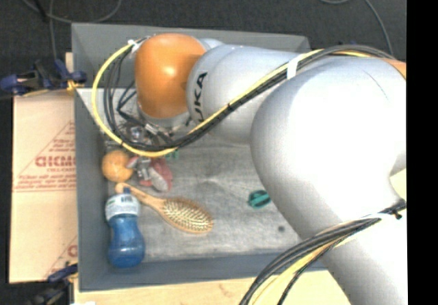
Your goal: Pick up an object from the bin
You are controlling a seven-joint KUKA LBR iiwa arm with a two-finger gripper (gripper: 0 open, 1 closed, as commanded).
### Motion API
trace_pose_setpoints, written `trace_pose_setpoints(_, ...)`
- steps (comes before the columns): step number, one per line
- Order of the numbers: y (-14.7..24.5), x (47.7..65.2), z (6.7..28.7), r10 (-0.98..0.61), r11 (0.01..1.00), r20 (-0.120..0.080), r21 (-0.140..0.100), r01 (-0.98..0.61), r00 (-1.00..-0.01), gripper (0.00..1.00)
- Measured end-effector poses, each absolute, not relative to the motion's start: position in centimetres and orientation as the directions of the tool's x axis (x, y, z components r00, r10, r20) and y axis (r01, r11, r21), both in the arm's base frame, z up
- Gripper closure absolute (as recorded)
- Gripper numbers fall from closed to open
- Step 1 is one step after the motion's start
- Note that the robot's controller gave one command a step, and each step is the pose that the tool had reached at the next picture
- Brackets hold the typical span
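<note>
- Grey metal formed the bin (89,160), and its few loose things sat gathered towards its left side, which was likely why the arm reached right across it.
- Against the left wall, about midway along, rested an orange ball (115,167), perhaps a toy fruit.
- Below it in the near left corner lay a blue bottle (124,232), on its side with its white cap towards the ball.
- Under the arm's orange cover (164,71) hung the claw (146,150), low over the orange ball and a pinkish lump (161,174). I could not tell whether it was open, closed or gripping anything.
- That pinkish lump lay just beside the ball, so one of the two looked the likeliest pick.
- Flat with its bristles up lay a hairbrush (185,215), its handle pointing at the ball.
- Well apart from the rest, a teal piece (258,199) lay alone near the arm (308,133).
</note>
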State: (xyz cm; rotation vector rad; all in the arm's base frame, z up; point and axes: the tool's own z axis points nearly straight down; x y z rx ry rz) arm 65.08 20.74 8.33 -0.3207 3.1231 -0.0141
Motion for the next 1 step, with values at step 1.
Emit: trace_pose_setpoints(1, 19.59, 63.93, 20.96, -0.167, 0.986, -0.004, 0.002, -0.167, -0.986, 1.00)
